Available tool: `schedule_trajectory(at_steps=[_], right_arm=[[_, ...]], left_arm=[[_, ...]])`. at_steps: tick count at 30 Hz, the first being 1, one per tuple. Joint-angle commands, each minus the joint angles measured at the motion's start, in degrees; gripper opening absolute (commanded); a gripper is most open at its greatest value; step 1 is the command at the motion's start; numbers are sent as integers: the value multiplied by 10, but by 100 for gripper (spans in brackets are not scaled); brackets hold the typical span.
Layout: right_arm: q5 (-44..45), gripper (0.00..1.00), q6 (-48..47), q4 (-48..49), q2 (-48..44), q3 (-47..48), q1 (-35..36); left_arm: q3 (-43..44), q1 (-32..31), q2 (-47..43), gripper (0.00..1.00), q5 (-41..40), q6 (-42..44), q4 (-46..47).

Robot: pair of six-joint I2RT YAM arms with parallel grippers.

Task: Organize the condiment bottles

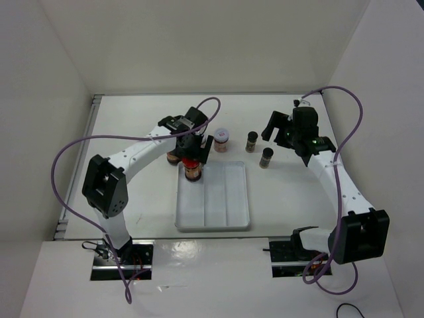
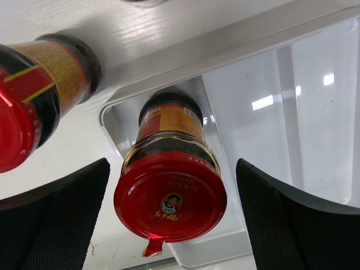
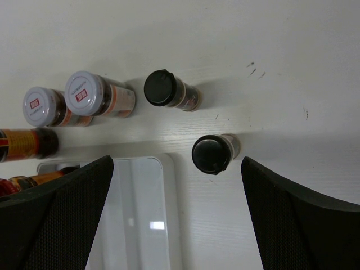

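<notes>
Left gripper (image 2: 174, 225) jaws open, straddling one red-lidded jar (image 2: 169, 169) with brown contents, upright in the far-left corner of the white tray (image 1: 225, 199). Second red-lidded jar (image 2: 34, 95) just outside on the table. Right gripper (image 3: 177, 219) open, empty, near 2 black-capped jars (image 3: 160, 88) (image 3: 211, 153), with 2 white-lidded jars (image 3: 84, 93) (image 3: 40, 106) beside them

A white table (image 1: 132, 119) stands enclosed by plain white walls (image 1: 199, 40) under bright, even light.

The white, faintly grained worktop (image 1: 132, 126) carries a white plastic tray with three long compartments (image 1: 228, 199). Just outside the tray's far left corner stands a red-lidded glass jar of brown contents (image 2: 50, 79). Beyond the tray's far edge stand two white-lidded jars (image 3: 42, 107) (image 3: 95, 94), and off its far right corner two small dark black-capped jars (image 3: 169, 90) (image 3: 214, 153), set apart from each other.
</notes>
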Motion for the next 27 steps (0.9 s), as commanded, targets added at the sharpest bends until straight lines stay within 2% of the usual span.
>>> schedule_trajectory(at_steps=[1, 5, 9, 13, 19, 27], right_arm=[[10, 99, -9, -2, 7, -5, 5], [4, 99, -9, -2, 7, -5, 5], [4, 99, -9, -8, 7, 0, 5], [4, 99, -15, -14, 12, 13, 5], [4, 99, -25, -19, 12, 18, 5], [-1, 99, -31, -25, 12, 18, 5]], left_arm=[[40, -3, -19, 100, -4, -10, -11], [84, -9, -35, 100, -9, -5, -45], [143, -14, -65, 100, -65, -5, -81], [174, 35, -82, 100, -93, 0, -93], [129, 91, -77, 100, -114, 13, -76], [49, 138, -70, 100, -41, 19, 2]])
